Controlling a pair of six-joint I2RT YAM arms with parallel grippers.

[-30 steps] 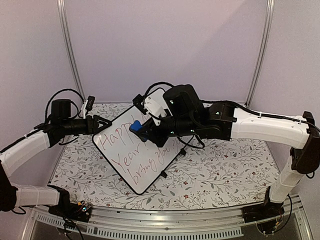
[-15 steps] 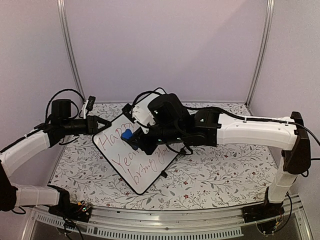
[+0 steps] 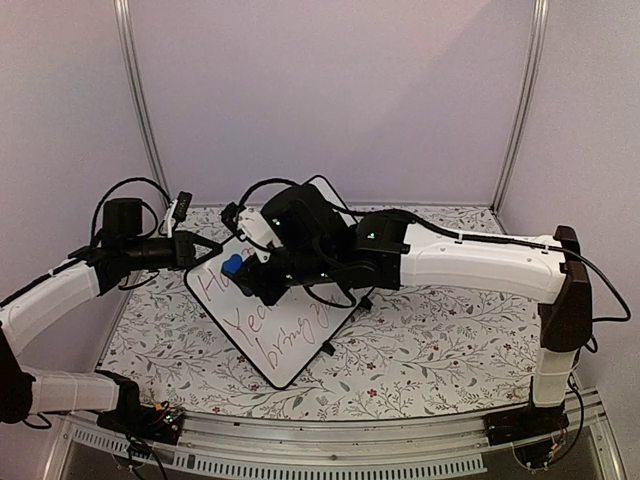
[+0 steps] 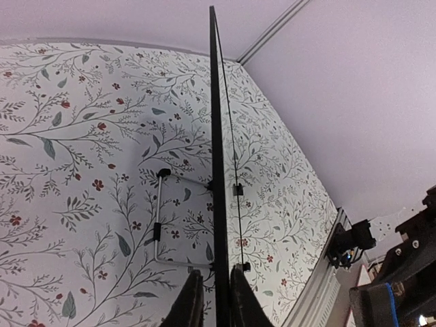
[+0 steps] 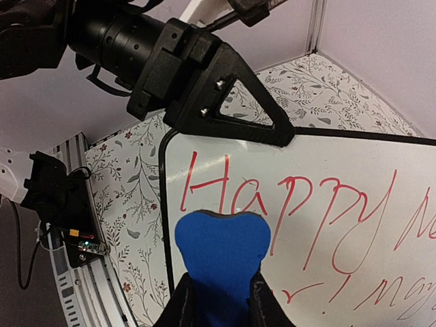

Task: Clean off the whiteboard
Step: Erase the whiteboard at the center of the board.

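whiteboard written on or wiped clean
Written on. Red handwriting, "Happy" at the top, runs across the whiteboard in the right wrist view; the eraser in the right gripper hangs over it.

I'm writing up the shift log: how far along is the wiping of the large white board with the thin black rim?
Done: the left gripper pinches the black rim of the large white whiteboard, and the right gripper holds the blue eraser block. In hand: the eraser is at the start of the red handwriting; contact cannot be told. Remaining: all the wiping; no cleaned patch shows.
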